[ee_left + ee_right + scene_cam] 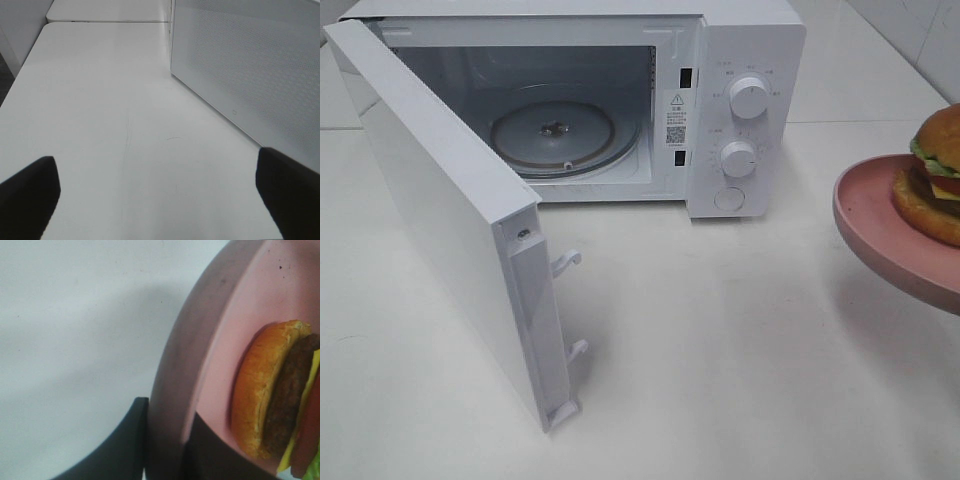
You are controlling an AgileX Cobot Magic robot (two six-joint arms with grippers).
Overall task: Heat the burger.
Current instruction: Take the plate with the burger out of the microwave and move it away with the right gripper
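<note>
The burger [940,170] sits on a pink plate [880,230] that hangs above the table at the right edge of the exterior high view. In the right wrist view my right gripper [169,410] is shut on the rim of the plate [210,340], one dark finger [127,445] under it and one on top, with the burger [272,395] close by. The white microwave [740,100] stands at the back with its door [440,210] swung wide open to the left and its glass turntable [555,135] bare. My left gripper [160,190] is open over bare table beside the door panel [250,65].
The open door juts far forward across the left of the table, its latch hooks [568,262] pointing right. Two knobs [748,98] and a button sit on the microwave's right panel. White tabletop [720,350] stretches between the door and the plate.
</note>
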